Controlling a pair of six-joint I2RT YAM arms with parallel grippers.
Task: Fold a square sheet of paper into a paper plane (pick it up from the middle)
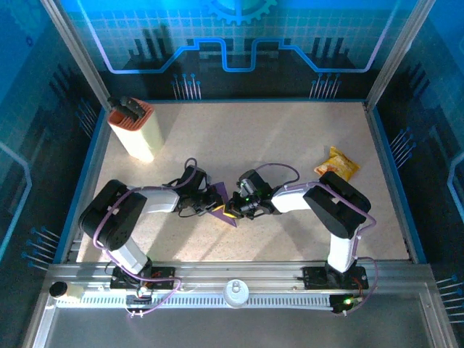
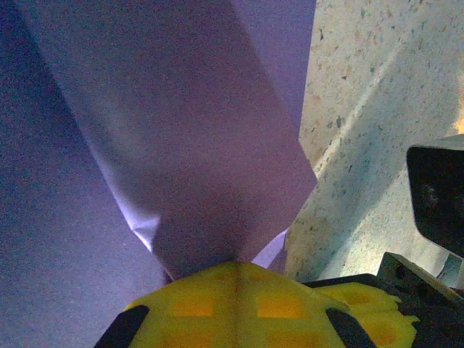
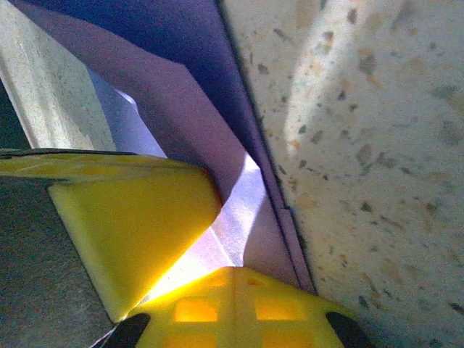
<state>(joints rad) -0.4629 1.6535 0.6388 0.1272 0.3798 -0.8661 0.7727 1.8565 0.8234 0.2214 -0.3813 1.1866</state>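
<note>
Purple and already creased into angled flaps, the square sheet of paper [image 1: 225, 217] is seen near the middle of the table's [image 1: 275, 130] near half, caught between the two arms' tips. It is pinched from the left by the left gripper [image 1: 214, 197], whose jaws are closed tight on it. In the left wrist view the folded sheet [image 2: 188, 145] rises straight out of the closed yellow fingers [image 2: 232, 301], a pale fold line showing just above them. From the right the sheet is met by the right gripper [image 1: 239, 205], likewise clamped down on the paper. In the right wrist view a lit fold of the sheet [image 3: 181, 109] is drawn in against the yellow fingers [image 3: 239, 304], with the speckled tabletop [image 3: 362, 159] to its right. A second yellow wedge [image 3: 130, 232] is pressed to the paper beside them; whose it is cannot be told. A yellow-orange snack packet [image 1: 338, 164] is left well apart at the right, and a tall cream-and-orange box [image 1: 134, 129] lies at the far left corner.
</note>
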